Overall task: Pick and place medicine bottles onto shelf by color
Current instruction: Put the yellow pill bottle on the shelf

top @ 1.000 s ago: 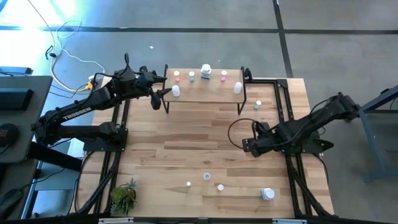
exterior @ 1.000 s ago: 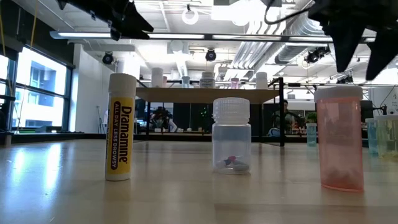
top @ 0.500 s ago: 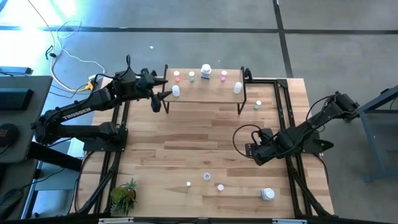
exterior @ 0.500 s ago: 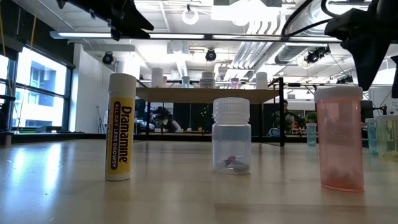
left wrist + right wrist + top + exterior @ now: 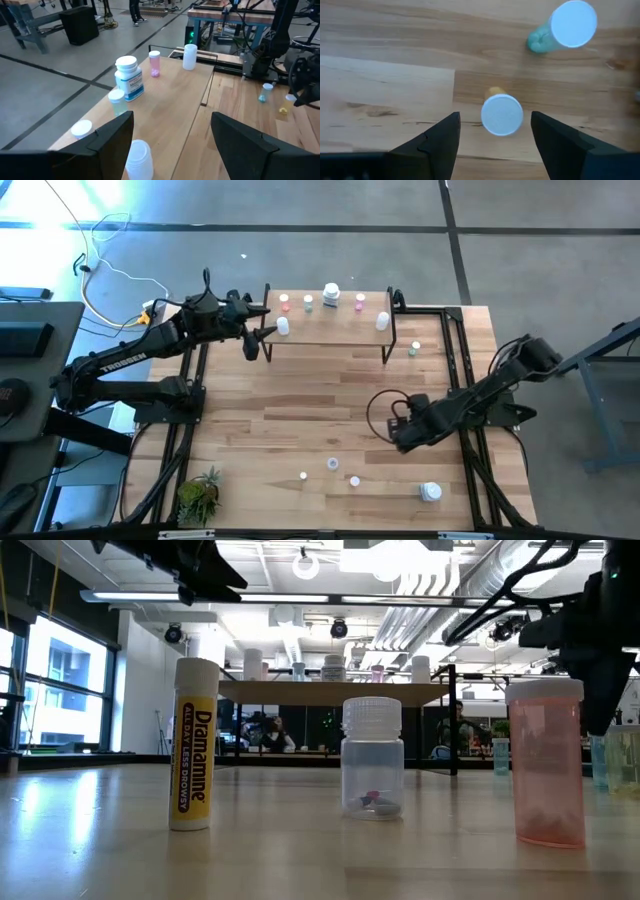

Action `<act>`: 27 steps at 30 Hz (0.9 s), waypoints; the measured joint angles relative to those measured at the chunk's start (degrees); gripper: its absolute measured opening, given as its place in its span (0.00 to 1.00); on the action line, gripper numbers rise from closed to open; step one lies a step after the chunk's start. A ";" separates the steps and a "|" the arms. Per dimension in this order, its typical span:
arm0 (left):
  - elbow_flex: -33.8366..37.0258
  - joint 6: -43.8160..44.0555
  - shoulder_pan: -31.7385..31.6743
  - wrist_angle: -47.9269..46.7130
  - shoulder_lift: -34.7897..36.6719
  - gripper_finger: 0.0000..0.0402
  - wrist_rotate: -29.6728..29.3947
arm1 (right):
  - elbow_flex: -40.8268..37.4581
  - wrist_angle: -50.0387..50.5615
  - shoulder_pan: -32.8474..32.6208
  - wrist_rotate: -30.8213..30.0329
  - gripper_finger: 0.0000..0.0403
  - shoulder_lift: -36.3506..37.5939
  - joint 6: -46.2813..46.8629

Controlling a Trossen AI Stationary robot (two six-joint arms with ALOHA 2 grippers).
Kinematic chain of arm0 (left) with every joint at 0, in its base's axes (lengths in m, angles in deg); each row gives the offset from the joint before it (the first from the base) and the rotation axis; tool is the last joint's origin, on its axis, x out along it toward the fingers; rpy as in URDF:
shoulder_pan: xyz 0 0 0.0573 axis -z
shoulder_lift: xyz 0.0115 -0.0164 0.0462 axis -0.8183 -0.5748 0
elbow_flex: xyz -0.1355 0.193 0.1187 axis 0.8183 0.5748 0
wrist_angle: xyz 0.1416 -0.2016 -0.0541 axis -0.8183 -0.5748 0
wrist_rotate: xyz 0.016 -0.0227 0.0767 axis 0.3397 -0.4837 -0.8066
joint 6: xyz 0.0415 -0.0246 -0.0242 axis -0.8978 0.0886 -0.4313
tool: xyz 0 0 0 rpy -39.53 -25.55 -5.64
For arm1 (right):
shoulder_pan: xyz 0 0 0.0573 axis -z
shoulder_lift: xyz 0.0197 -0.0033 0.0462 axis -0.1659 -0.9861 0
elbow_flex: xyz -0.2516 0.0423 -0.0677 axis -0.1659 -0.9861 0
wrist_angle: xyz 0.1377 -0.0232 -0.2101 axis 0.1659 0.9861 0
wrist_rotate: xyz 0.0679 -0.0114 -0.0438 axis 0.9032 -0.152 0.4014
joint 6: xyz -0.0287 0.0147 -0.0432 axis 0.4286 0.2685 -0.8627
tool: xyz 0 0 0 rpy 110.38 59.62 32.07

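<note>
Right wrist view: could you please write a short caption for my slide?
Open right gripper looking straight down on a yellow bottle with a white cap, a green bottle standing nearby on the wooden table.

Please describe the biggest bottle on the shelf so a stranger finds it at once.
Find the shelf, the raised board at one edge of the table. In the row along its outer side, the large white bottle stands between a green bottle and a pink bottle. Only it is broad and labelled.
</note>
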 joint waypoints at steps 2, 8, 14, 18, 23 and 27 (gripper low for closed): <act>0.00 0.00 0.00 0.00 -0.01 0.64 0.00 | 0.00 -0.40 0.00 0.02 0.53 -0.66 0.29; 0.00 0.00 0.00 0.00 -0.01 0.64 0.00 | 0.02 -0.91 0.00 -0.64 0.40 -1.07 1.10; 0.00 0.02 0.07 -0.06 -0.01 0.64 0.02 | 0.02 -1.38 0.00 -0.66 0.31 -1.07 1.08; 0.00 0.02 0.07 -0.17 -0.01 0.64 0.02 | 0.05 -1.38 0.00 -0.66 0.29 -1.07 1.03; 0.00 0.02 0.07 -0.17 -0.01 0.64 0.02 | 0.91 -1.27 0.00 -0.68 0.28 -1.07 0.89; 0.00 0.02 0.07 -0.17 -0.01 0.64 0.02 | 1.99 -1.11 0.00 -0.70 0.28 -1.07 0.03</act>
